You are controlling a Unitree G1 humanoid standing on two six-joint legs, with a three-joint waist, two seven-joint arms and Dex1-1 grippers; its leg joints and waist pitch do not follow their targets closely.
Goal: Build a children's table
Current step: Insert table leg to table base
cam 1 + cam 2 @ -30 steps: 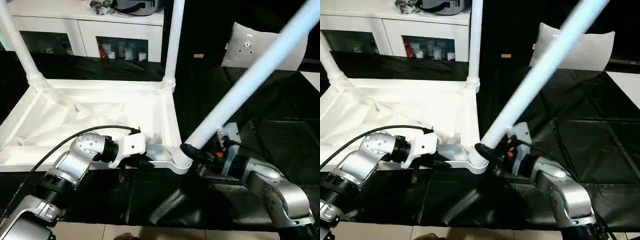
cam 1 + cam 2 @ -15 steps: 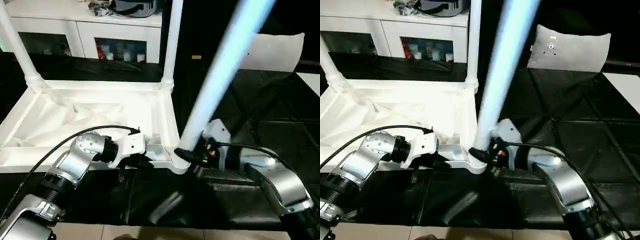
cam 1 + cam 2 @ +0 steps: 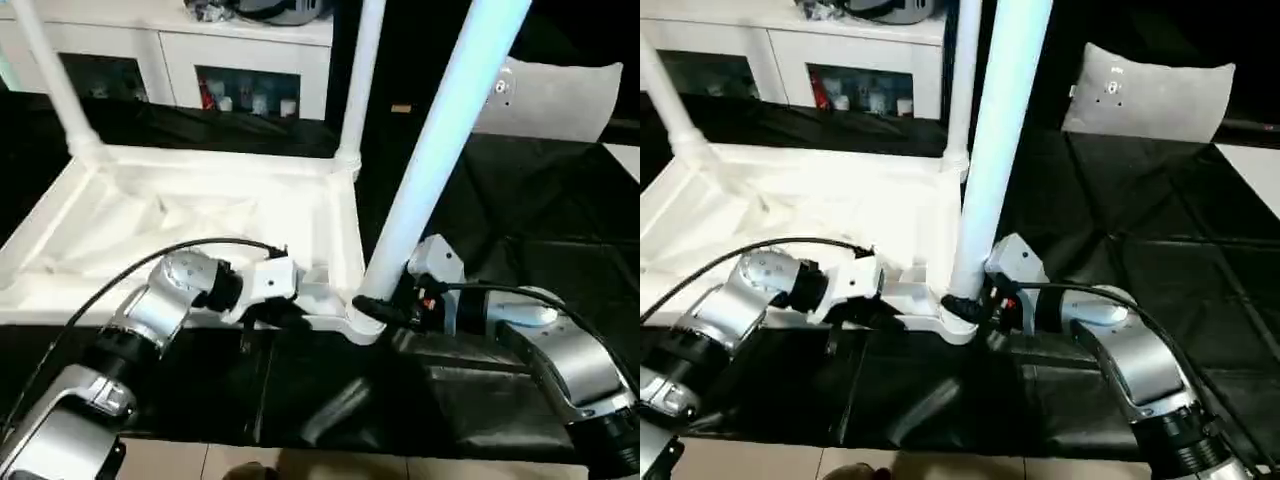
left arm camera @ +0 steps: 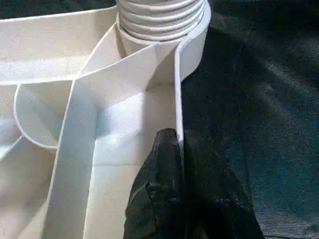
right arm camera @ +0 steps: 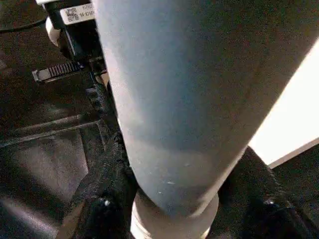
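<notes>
Lying upside down on the black desk (image 3: pixel 520 210), the children's table (image 3: pixel 200 215) is carrying two far legs; the right end effector (image 3: pixel 385 312) is pinching a third leg (image 3: pixel 430 160) at the near socket, while the left end effector (image 4: pixel 180 199) is pinching the rim. One leg is remaining.

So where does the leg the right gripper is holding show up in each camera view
Left eye: held leg slants up from centre to top edge.
Right eye: near upright, centre.
Left wrist: ribbed foot in corner socket.
Right wrist: wide shaft between fingers.
Shared landmark: near corner socket.
</notes>
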